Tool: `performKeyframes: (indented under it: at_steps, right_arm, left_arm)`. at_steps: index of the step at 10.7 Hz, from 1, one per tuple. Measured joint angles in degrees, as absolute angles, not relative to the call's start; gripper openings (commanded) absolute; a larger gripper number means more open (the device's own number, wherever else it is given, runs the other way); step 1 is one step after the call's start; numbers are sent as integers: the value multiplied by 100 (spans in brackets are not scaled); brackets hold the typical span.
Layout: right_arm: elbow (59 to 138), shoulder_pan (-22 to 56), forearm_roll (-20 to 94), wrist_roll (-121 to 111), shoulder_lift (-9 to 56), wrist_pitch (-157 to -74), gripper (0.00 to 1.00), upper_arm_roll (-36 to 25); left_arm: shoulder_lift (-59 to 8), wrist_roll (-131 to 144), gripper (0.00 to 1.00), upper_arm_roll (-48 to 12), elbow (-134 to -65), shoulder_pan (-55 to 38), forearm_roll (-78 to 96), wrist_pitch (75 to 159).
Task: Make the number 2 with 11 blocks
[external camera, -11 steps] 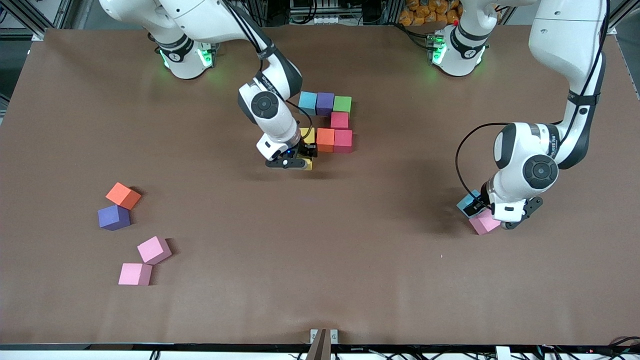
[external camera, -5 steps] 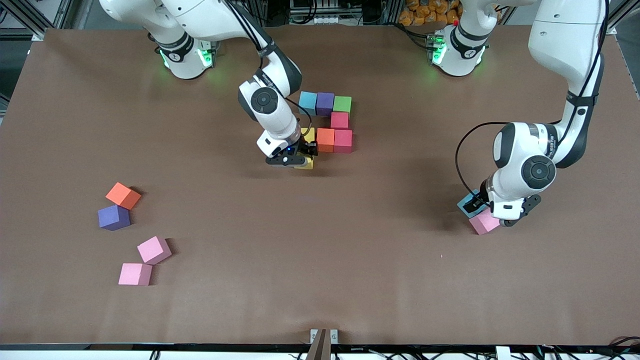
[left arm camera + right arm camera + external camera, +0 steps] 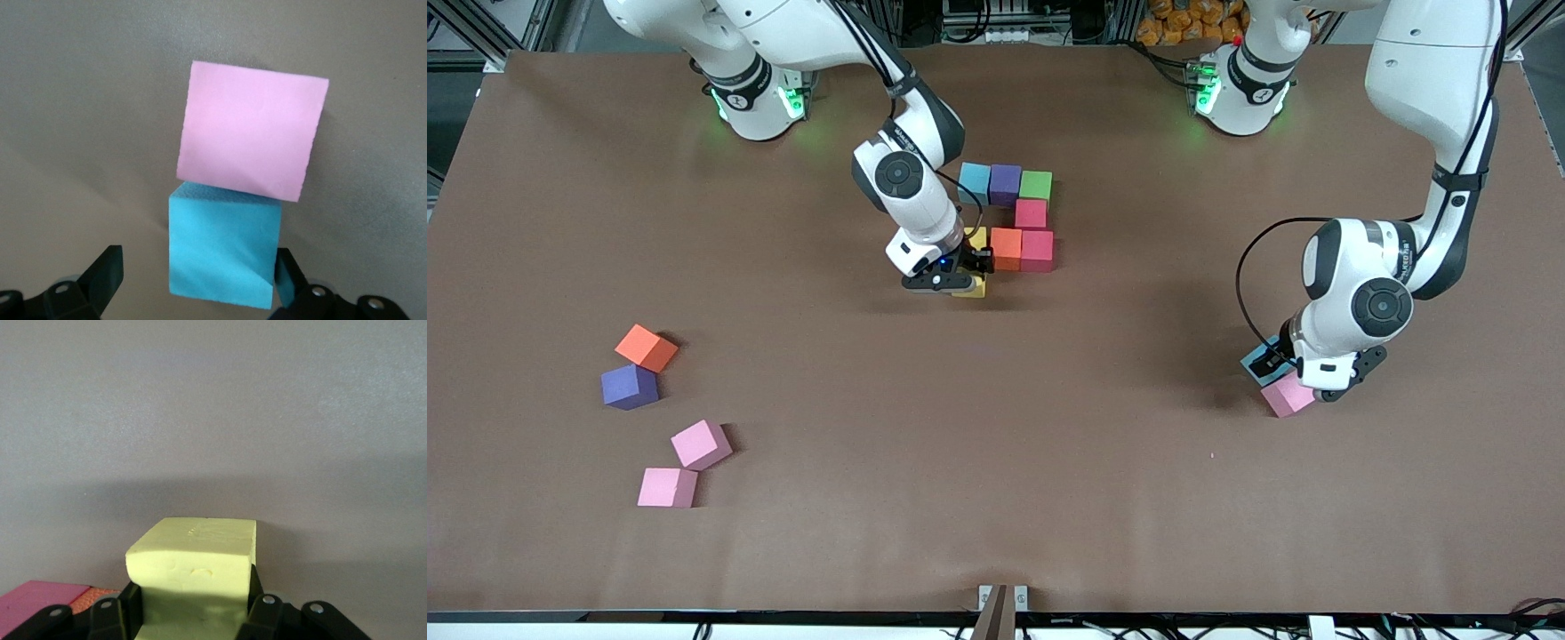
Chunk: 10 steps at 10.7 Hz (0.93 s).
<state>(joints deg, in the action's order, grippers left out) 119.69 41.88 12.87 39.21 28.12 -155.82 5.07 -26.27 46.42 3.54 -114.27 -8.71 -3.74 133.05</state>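
The partial number 2 is a row of light blue (image 3: 974, 182), purple (image 3: 1005, 184) and green (image 3: 1036, 185) blocks, a crimson block (image 3: 1031, 213) under the green one, then yellow (image 3: 976, 238), orange (image 3: 1006, 249) and crimson (image 3: 1037, 250). My right gripper (image 3: 963, 281) (image 3: 193, 603) is shut on a second yellow block (image 3: 971, 289) (image 3: 193, 553), low beside the row's yellow one. My left gripper (image 3: 1282, 366) (image 3: 198, 270) is open and straddles a light blue block (image 3: 1258, 360) (image 3: 223, 250) that touches a pink block (image 3: 1288, 396) (image 3: 250, 137).
Toward the right arm's end of the table lie loose blocks: an orange one (image 3: 646, 347) against a purple one (image 3: 630, 386), and two pink ones (image 3: 701, 444) (image 3: 667, 487) nearer the front camera. The brown tabletop (image 3: 996, 444) is bare between the groups.
My right gripper has carried the yellow block a little closer to the figure's yellow block. My left gripper has edged slightly along over the light blue block, still open.
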Motion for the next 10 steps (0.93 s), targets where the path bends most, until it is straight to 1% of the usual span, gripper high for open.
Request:
performKeyframes:
  at_steps: [4, 5, 6, 7, 8, 9, 10]
  right_arm:
    - [12069, 4190, 1287, 3921, 2749, -15582, 14, 544]
    - [12087, 4191, 1287, 3921, 2737, -15582, 50, 549]
    - [12093, 4191, 1287, 3921, 2733, -15582, 100, 551]
    - [12094, 4191, 1287, 3951, 2733, -15582, 100, 551]
    - [12102, 4192, 1289, 4045, 2735, -15573, 100, 554]
    - [12112, 4193, 1289, 4166, 2740, -15557, 100, 555]
    - [12104, 4193, 1289, 4252, 2741, -15535, 100, 555]
  left_arm:
    - [-2726, 4642, 100, 383, -11427, -869, -374, 13523]
    - [-2759, 4642, 80, 384, -11427, -869, -374, 13622]
    - [-2776, 4642, 65, 384, -11427, -869, -374, 13691]
    - [-2793, 4642, 52, 384, -11427, -869, -374, 13741]
    - [-2809, 4642, 37, 385, -11427, -869, -374, 13802]
    - [-2806, 4642, 32, 384, -11420, -869, -374, 13828]
    - [-2809, 4623, 32, 384, -11407, -870, -374, 13860]
